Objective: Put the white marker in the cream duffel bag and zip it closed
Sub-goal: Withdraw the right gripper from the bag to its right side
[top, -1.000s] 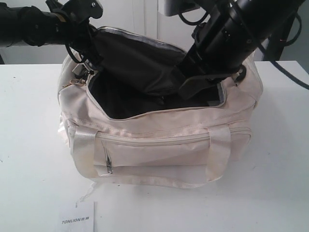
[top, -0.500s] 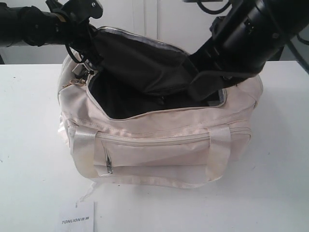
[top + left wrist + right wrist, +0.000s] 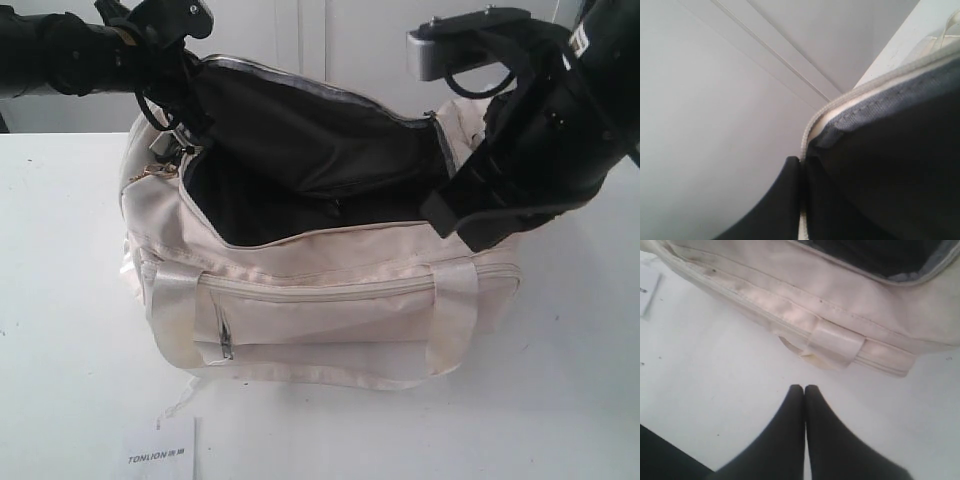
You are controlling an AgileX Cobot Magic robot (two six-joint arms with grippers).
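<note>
**Item 1, right gripper** (image 3: 804, 388): jaws pressed together with nothing between them. It hangs over the table (image 3: 715, 365) just beside one end of the cream duffel bag (image 3: 330, 265).

**Item 2, left gripper** (image 3: 801, 164): at the bag's far rim, opposite end. One finger (image 3: 782, 200) lies against the zipper edge and the other is visible on the opposite side of it. Judged clamped on the raised top flap.

**Item 3, white marker**: not visible in any view. Neither gripper carries it, so it is presumably down in the bag's dark interior; unconfirmed.

**Hazards:**
- The flap could slip from the left pinch.
- The slack black lining (image 3: 300, 130) could sag into the zipper track and jam the slider.
- The soft bag may slide on the smooth table if the zip is pulled unbraced.
- A small gold pull (image 3: 150, 172) appears to sit at the bag's end nearest the left gripper, a long reach for the right.

**Materials:**
- Bag: soft, creased cream fabric, rounded and slumping.
- Strap handle (image 3: 170, 305): glossy satin.
- Lining: matte.
- Gripper fingers: hard, black, tapering.
- Table: flat, white.
</note>
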